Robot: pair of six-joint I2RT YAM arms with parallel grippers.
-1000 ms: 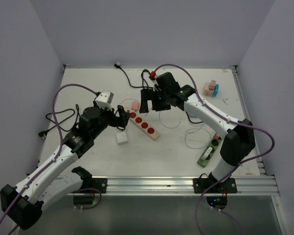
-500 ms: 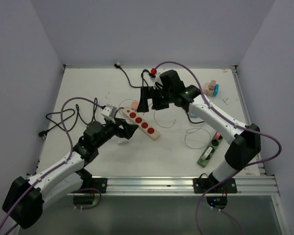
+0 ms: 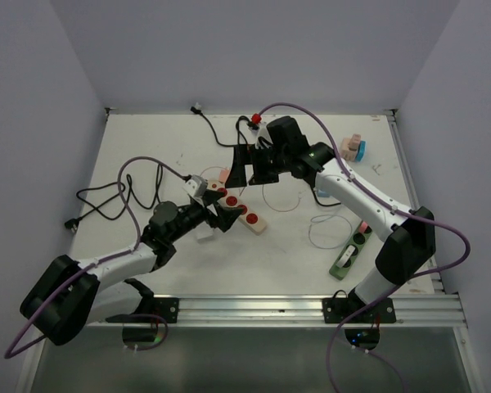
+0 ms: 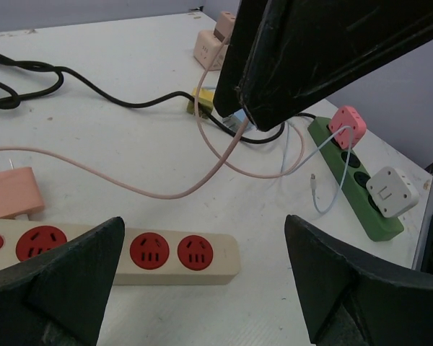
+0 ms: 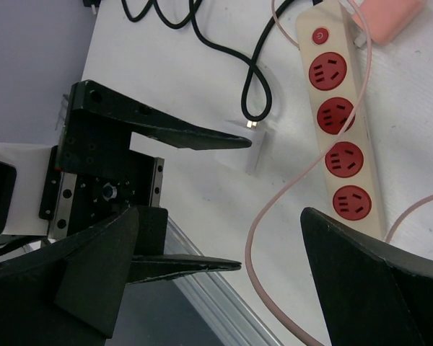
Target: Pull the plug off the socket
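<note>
A beige power strip (image 3: 239, 209) with red sockets lies mid-table; its sockets show empty in the left wrist view (image 4: 115, 249) and the right wrist view (image 5: 340, 130). A pink plug (image 3: 222, 175) lies beside its switch end, prongs bare (image 4: 13, 193). A green strip (image 3: 349, 252) at the right carries a pink cube plug (image 4: 346, 124) and a white plug (image 4: 386, 191). My left gripper (image 3: 227, 214) is open and empty, well above the beige strip's near side (image 4: 206, 288). My right gripper (image 3: 251, 173) is open and empty above the strip's far end (image 5: 231, 281).
A white adapter (image 3: 204, 232) with a black cable sits just left of my left gripper. Black cables (image 3: 106, 196) loop at the left. A thin pink cable (image 4: 202, 166) curls across the middle. Pink and blue blocks (image 3: 352, 148) stand at the back right. A metal rail (image 3: 311, 307) runs along the front edge.
My left arm has stretched forward and to the right, lowering its open gripper toward the beige strip. My right gripper has shifted only slightly near the strip's far end.
</note>
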